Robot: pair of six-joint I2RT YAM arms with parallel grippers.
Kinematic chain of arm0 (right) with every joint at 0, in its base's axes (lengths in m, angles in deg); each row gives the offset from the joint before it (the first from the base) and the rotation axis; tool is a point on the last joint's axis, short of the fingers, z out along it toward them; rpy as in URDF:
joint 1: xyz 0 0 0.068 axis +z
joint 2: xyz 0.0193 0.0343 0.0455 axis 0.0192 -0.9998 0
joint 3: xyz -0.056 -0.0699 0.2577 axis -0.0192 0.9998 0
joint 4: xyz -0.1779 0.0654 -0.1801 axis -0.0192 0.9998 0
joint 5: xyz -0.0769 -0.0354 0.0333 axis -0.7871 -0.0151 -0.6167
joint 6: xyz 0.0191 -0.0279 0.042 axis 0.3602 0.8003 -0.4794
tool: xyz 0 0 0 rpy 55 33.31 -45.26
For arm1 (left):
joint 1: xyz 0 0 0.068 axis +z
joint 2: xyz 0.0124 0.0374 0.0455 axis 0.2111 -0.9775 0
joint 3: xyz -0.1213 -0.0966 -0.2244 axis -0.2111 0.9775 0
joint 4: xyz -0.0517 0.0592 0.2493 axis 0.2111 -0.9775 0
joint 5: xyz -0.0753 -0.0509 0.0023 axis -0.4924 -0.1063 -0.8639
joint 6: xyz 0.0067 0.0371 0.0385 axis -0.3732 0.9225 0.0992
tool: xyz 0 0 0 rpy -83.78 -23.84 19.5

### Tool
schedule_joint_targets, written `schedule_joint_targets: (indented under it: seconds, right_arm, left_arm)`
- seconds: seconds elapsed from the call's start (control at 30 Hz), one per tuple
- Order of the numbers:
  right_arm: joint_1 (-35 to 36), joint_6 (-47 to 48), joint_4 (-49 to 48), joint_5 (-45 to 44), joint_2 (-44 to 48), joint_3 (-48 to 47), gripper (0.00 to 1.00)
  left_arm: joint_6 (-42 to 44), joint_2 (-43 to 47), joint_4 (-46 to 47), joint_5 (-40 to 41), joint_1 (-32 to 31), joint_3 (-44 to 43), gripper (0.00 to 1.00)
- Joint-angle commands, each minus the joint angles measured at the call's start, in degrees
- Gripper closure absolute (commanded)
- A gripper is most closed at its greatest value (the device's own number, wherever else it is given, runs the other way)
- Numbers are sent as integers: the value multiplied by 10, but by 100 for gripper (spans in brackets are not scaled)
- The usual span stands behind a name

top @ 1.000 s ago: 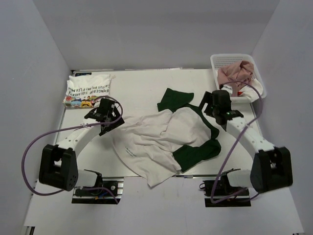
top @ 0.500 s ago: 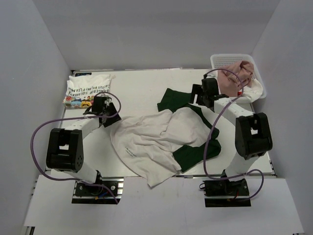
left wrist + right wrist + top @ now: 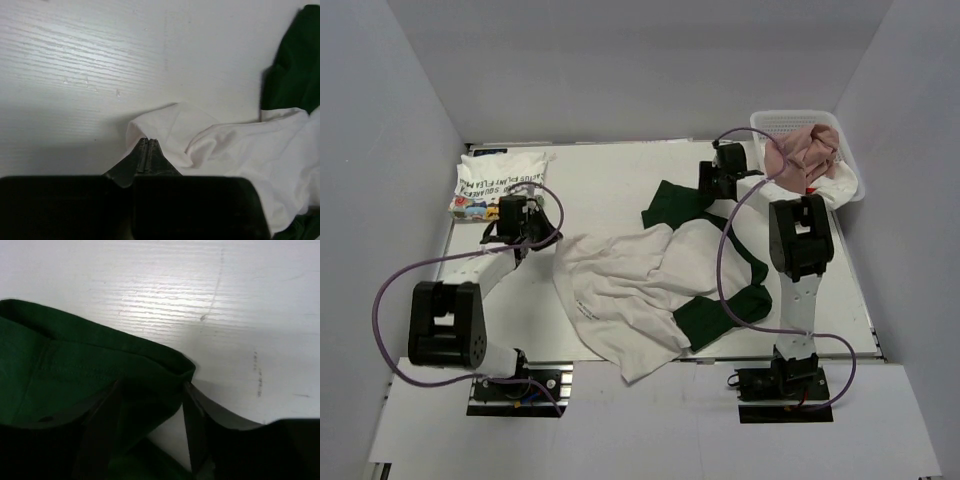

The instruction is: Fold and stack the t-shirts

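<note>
Green sleeve (image 3: 75, 365) between spread right jaws, rest cut off

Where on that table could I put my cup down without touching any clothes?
Best is the bare far strip of the white table, between the folded white cartoon-print t-shirt and the crumpled white t-shirt with dark green sleeves. The far right is crowded by the white lattice basket.

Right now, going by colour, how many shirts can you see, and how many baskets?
White shirt with green sleeves: 1
White shirt with cartoon print: 1
Pink shirt: 1
White shirt under the pink one, mostly hidden: 1
Basket: 1
Total: 5
</note>
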Motion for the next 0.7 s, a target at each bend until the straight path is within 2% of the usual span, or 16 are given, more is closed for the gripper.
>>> schedule_joint_targets:
  seconds: [0.0, 0.03, 0.07, 0.13, 0.27, 0.37, 0.4, 0.43, 0.57, 0.67]
  right_arm:
    - [-2, -5, 26, 54, -23, -40, 46]
    - [-1, -18, 29, 55, -28, -46, 55]
    - [-2, -20, 29, 57, -32, -46, 75]
    - [-2, -25, 27, 61, -31, -50, 100]
    - [-2, -1, 13, 71, 31, -56, 100]
    - [-2, 19, 11, -4, 122, -69, 100]
    - [-2, 24, 7, -67, 143, -71, 100]
    - [-2, 31, -2, -95, 212, -71, 100]
    - [-2, 101, -47, -214, 376, -52, 100]
    - [-4, 132, -67, -250, 475, -52, 100]
  left_arm:
    - [7, 80, 27, 9, 3, 10, 100]
    - [7, 110, 27, 9, 3, 16, 100]
    - [7, 123, 34, 15, 3, 21, 100]
    - [1, 147, 40, 16, 3, 22, 100]
    - [-6, 191, 41, 16, 3, 11, 100]
    - [-18, 237, 35, 22, 3, -11, 100]
    - [-24, 252, 27, 27, 3, -18, 100]
    - [-24, 282, 21, 34, 3, -34, 100]
    - [-29, 373, -31, 119, -3, -78, 100]
    - [-29, 427, -57, 167, -3, -117, 100]
